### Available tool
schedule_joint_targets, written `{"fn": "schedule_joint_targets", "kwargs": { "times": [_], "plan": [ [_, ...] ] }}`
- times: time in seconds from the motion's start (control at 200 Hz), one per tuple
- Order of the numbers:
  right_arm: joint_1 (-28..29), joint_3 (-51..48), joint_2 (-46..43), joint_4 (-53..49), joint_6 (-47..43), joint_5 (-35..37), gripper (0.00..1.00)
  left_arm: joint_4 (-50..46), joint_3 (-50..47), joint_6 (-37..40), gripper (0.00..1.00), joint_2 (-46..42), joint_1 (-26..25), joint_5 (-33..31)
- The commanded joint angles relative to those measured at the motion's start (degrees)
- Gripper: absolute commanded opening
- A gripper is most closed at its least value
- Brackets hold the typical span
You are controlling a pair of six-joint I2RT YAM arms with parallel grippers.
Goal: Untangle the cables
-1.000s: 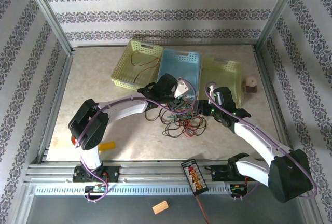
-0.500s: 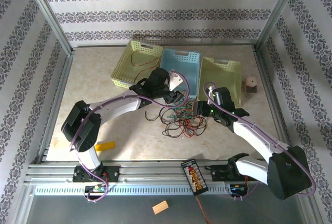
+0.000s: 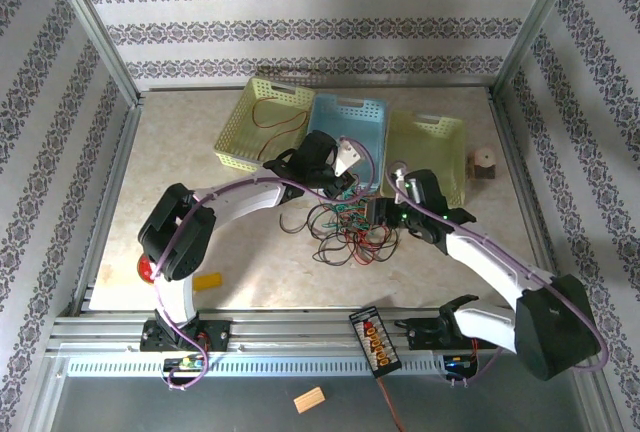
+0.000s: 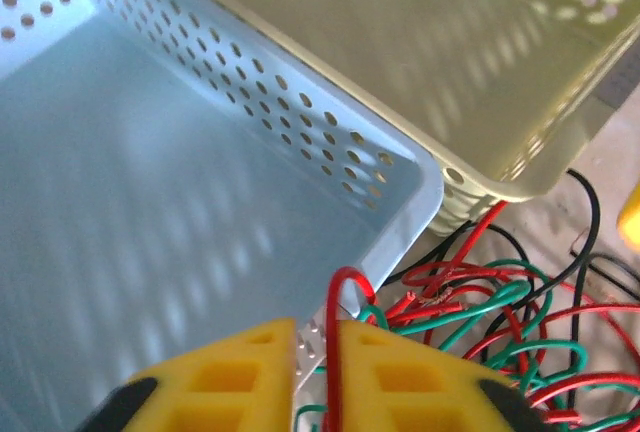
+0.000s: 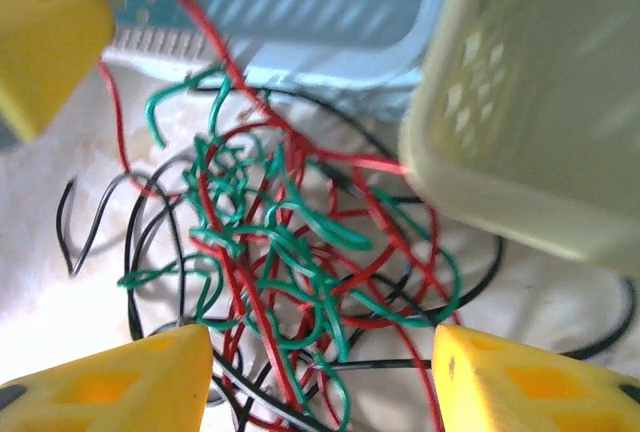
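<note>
Beige marbled table (image 3: 180, 152), with the cables (image 3: 350, 234) knotted red-green-black in front of the blue basket (image 3: 348, 102). Looks like the left gripper (image 4: 313, 337) is pinched on one red cable (image 4: 333, 362) and the right gripper (image 5: 320, 372) is spread wide over the pile; I'd draw the red one out slowly while the right pins the rest. No readable writing; the orange label (image 3: 375, 337) by the front rail is too small.

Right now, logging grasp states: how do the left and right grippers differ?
The left gripper is shut on a red cable; the right gripper is open, holding nothing. The left sits by the corner of the blue basket; the right hovers over the tangle. Both have yellow fingers.
</note>
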Motion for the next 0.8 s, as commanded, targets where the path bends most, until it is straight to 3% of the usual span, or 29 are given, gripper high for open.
{"fn": "schedule_joint_targets", "kwargs": {
  "times": [0.0,0.045,0.19,0.475,0.665,0.795],
  "plan": [
    [3.65,2.45,5.09,-1.65,-2.58,-1.62,0.62,-0.98,1.40,-1.11,0.04,0.95,0.68,-0.75],
    [4.90,3.55,7.52,-2.22,-2.97,-0.94,0.63,-0.57,1.54,-1.91,0.00,0.51,0.75,-0.73],
    [5.45,6.31,13.42,-3.48,-3.27,0.48,0.64,2.18,0.91,-5.81,0.00,-3.75,0.77,-0.71],
    [3.11,5.07,16.33,-2.15,-0.68,0.14,0.64,9.92,-6.69,-14.42,0.00,-19.72,1.12,-3.77],
    [0.29,3.36,17.38,-0.86,0.92,-2.28,0.54,13.27,-11.69,-18.17,0.00,-28.59,1.30,-2.82],
    [-1.04,2.64,17.88,-0.77,1.58,-2.85,0.54,14.45,-13.56,-18.99,0.00,-34.58,1.37,-7.02]
  ]
}}
